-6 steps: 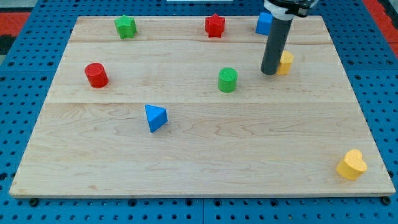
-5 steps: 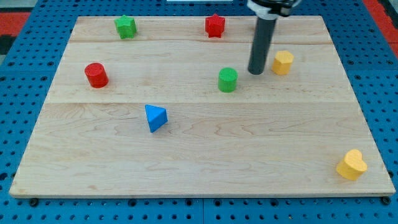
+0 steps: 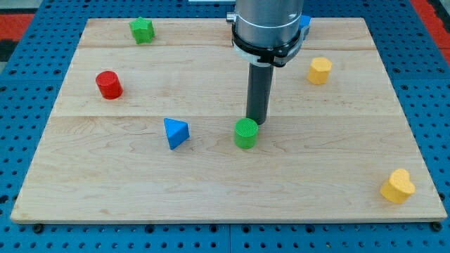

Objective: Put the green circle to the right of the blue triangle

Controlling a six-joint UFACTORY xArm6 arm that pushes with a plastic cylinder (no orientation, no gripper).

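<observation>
The green circle [image 3: 246, 133] sits on the wooden board near the view's middle. The blue triangle [image 3: 175, 133] lies to its left, about a hand's width away and at the same height in the view. My tip [image 3: 255, 122] is just above and slightly right of the green circle, touching or almost touching its upper right edge. The rod rises from there to the arm's grey wrist at the view's top.
A red cylinder [image 3: 109, 84] stands at the left. A green star [image 3: 142, 29] is at the top left. A yellow hexagon block [image 3: 319, 70] is at the right, a yellow heart [image 3: 398, 186] at the bottom right. A blue block [image 3: 304, 22] peeks out behind the arm.
My tip has moved left and down the view from beside the yellow hexagon. The green circle has slid down and slightly left, level with the blue triangle. The arm now hides the red star.
</observation>
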